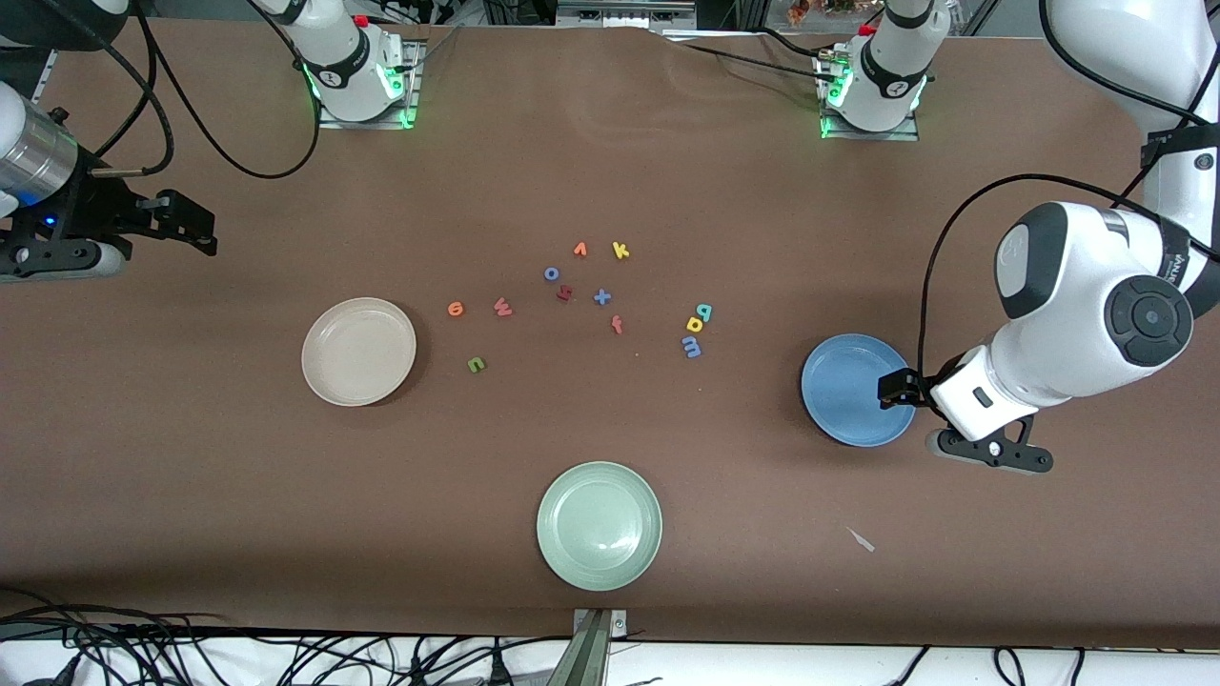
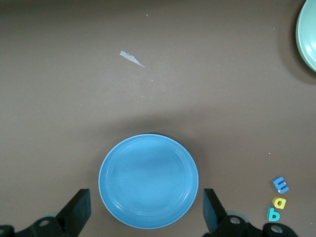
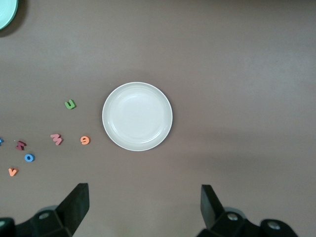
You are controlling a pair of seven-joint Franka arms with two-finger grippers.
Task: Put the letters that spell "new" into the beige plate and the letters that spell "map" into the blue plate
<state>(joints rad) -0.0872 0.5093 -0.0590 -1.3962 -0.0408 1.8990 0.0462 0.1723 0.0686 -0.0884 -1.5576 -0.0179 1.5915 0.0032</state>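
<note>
1. Right gripper [image 1: 195,227], at the right arm's end of the table: held in the air over bare cloth, fingers spread wide, nothing between them; in its wrist view the beige plate [image 3: 137,116] lies below it, empty

2. Beige plate [image 1: 358,351]: rigid and shallow, well apart from the other plates; just beside it, toward the table's middle, lie the orange e [image 1: 456,308], the pinkish-red w [image 1: 502,306] and, nearer the front camera, the green n [image 1: 476,363]

3. Foam letters, judged from their look: very light, soft, thin and flat on the cloth, so a pinch across a narrow stroke with fingertips down to the surface seems the safest hold; a hard squeeze would likely dent them, and a light nudge would likely slide them

4. Distractor cluster at mid-table: orange v [image 1: 579,250], yellow k [image 1: 620,251], blue o [image 1: 551,273], red f [image 1: 617,325], close enough together to crowd a descending finger

5. Teal p [image 1: 703,311], yellow a [image 1: 695,324] and blue m [image 1: 692,347]: stacked in a tight column, with only small gaps between them, so lifting one may disturb its neighbour

6. Blue plate [image 1: 851,386]: empty, toward the left arm's end

7. Left gripper [image 1: 910,389]: over the blue plate's rim, fingers spread, empty

8. Surface: brown cloth, smooth and flat, with open room around all plates; a pale green plate [image 1: 599,525] sits nearest the front camera
</note>
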